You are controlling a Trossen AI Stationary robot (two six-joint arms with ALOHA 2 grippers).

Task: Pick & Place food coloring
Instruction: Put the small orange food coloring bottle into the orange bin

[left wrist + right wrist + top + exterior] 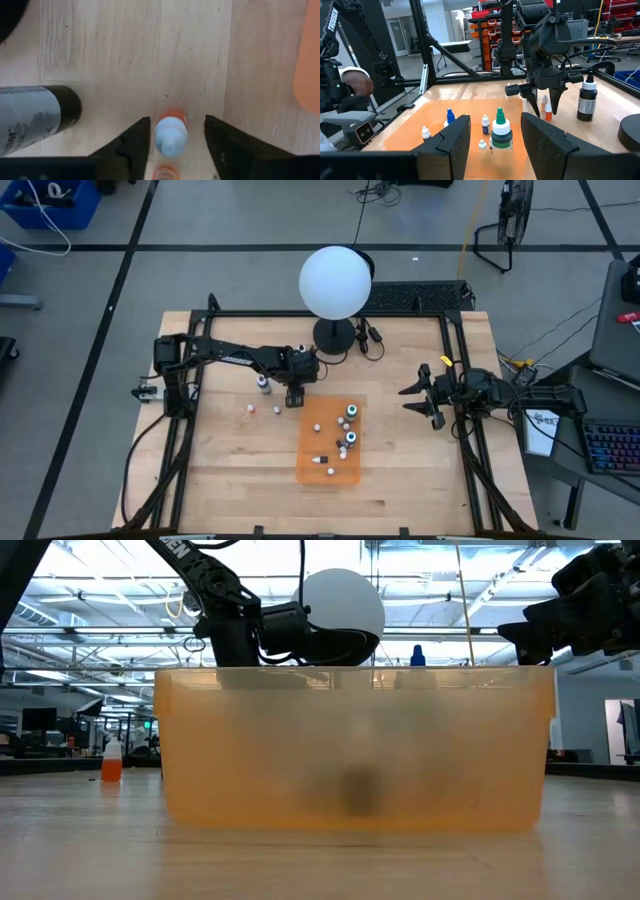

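Note:
A small orange food coloring bottle (171,136) with a pale top stands upright on the wooden table. My left gripper (176,120) (294,396) points down over it, open, one finger on each side, with a gap showing on both sides. A second orange bit (165,174) shows farther back between the fingers. A dark bottle with a white top (35,116) (587,101) stands close by. Several more bottles, including a green-topped one (501,129) and a blue-topped one (450,116), stand in the orange tray (345,472). My right gripper (418,395) waits open at the table's right side.
A big white globe (335,280) on a black base stands at the table's far middle. Two tiny bottles (251,408) (277,411) sit on the bare wood left of the tray. In the low view the tray's translucent wall (350,750) hides the table behind it.

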